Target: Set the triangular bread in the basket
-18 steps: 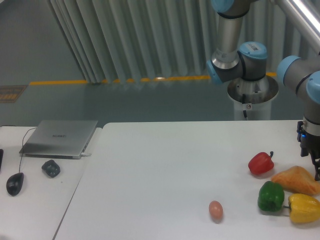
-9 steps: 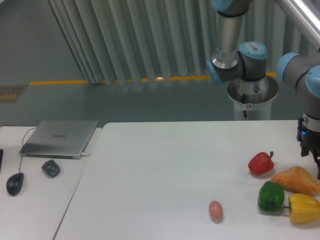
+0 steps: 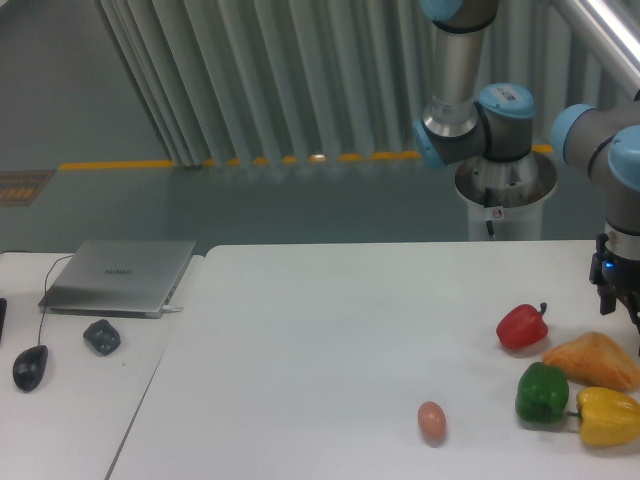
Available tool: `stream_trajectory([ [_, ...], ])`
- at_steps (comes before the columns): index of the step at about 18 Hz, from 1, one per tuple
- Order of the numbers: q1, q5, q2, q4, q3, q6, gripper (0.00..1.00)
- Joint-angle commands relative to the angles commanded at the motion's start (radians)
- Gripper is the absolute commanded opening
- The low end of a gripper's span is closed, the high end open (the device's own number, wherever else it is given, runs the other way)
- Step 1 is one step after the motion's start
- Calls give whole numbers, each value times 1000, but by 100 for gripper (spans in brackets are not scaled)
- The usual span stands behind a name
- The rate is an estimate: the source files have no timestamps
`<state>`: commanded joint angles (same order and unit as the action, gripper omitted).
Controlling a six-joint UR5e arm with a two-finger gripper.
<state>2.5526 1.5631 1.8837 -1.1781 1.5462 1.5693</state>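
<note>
The triangular bread (image 3: 592, 359) is an orange-brown wedge lying on the white table (image 3: 330, 330) near its right edge, between the red pepper and the yellow pepper. My gripper (image 3: 633, 322) hangs high above the table, half cut off by the frame edge. Only one dark finger shows, so its opening is hidden. The bread rests on the table and nothing visibly holds it. No basket is in view.
A red pepper (image 3: 522, 326), a green pepper (image 3: 542, 393) and a yellow pepper (image 3: 608, 416) crowd around the bread. A small pinkish egg (image 3: 431, 419) lies to their left. A laptop (image 3: 120, 275), a mouse (image 3: 30, 367) and a dark object (image 3: 102, 336) sit on the left desk.
The gripper has risen slightly at the right edge, away from the bread. The bread and the other objects have not moved.
</note>
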Motion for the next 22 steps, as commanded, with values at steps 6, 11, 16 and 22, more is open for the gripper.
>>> stream_trajectory([
  [6, 2, 5, 3, 0, 2, 0, 100],
  [11, 2, 6, 5, 0, 2, 0, 100],
  [16, 0, 5, 6, 0, 2, 12, 100],
  [22, -8, 11, 3, -2, 17, 0, 100],
])
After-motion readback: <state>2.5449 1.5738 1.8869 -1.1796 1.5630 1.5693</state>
